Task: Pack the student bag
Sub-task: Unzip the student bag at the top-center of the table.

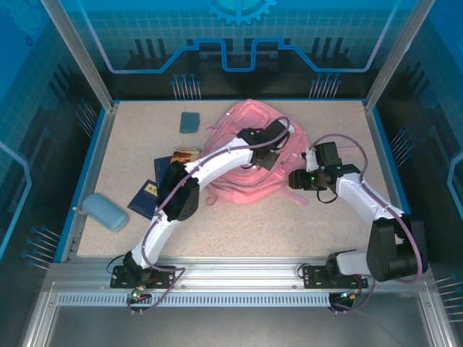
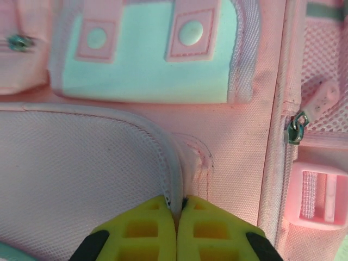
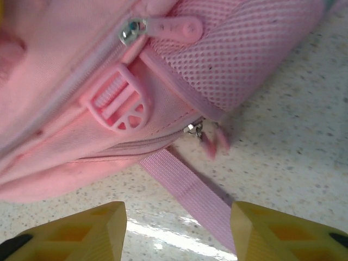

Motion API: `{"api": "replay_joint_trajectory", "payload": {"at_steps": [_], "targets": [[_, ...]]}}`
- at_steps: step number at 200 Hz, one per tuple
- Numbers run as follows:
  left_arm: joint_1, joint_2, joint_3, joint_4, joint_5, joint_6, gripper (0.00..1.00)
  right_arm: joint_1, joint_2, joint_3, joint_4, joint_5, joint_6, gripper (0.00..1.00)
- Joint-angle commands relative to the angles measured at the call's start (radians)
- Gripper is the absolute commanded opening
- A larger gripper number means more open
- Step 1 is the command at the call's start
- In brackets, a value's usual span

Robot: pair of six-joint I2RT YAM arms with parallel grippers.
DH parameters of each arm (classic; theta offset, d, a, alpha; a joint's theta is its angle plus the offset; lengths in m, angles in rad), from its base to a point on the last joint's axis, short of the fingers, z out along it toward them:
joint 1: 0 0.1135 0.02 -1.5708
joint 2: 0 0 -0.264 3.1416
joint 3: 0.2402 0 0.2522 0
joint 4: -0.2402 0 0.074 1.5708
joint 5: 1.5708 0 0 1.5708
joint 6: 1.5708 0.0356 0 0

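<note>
My top camera sits above and behind my bases, looking down on the whole table (image 1: pixel 239 224) — bases at 6 o'clock, student bag (image 1: pixel 239 116) toward 12. The left wrist camera peers past my left gripper (image 2: pixel 176 212), very near the bag's fabric. The right wrist camera looks low past my right gripper (image 3: pixel 179 231) at the bag's side and the tabletop — all three share the bag.

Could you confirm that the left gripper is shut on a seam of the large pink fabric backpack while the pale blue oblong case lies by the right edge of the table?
Not quite: the top external view shows the pale blue oblong case lying by the left edge of the table. The left gripper is shut on a seam of the large pink fabric backpack.
</note>
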Motion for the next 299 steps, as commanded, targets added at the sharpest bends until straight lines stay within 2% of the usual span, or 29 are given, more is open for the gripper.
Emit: {"api": "replay_joint_trajectory", "payload": {"at_steps": [1,41,54,90,119,132,152,177,208,245,299], "targets": [[0.046,-0.166,0.003,0.014,0.048,0.032,0.00,0.030,0.018,0.036,0.024,-0.030,-0.070,0.51],[0.082,-0.240,-0.004,0.023,0.130,0.063,0.00,0.041,0.020,0.080,0.036,-0.071,-0.090,0.36],[0.090,-0.249,-0.005,0.024,0.142,0.064,0.00,0.042,0.016,0.089,0.039,-0.077,-0.090,0.35],[0.098,-0.261,-0.022,0.030,0.145,0.065,0.00,0.041,0.016,0.117,0.027,-0.116,-0.105,0.38],[0.102,-0.260,-0.035,0.036,0.141,0.057,0.00,0.041,-0.032,0.104,0.028,-0.146,-0.105,0.54],[0.103,-0.262,-0.040,0.041,0.145,0.054,0.00,0.041,-0.066,0.088,0.025,-0.140,-0.089,0.58],[0.104,-0.262,-0.045,0.049,0.152,0.050,0.00,0.042,-0.103,0.071,0.022,-0.147,-0.078,0.55],[0.104,-0.263,-0.045,0.055,0.157,0.047,0.00,0.040,-0.103,0.069,0.041,-0.169,-0.068,0.43],[0.108,-0.268,-0.045,0.059,0.162,0.044,0.00,0.042,-0.053,0.080,0.073,-0.195,-0.058,0.38],[0.111,-0.271,-0.047,0.060,0.173,0.034,0.00,0.041,-0.005,0.092,0.101,-0.176,-0.054,0.38],[0.112,-0.273,-0.050,0.067,0.202,0.026,0.00,0.040,0.027,0.093,0.129,-0.159,-0.073,0.49]]}}
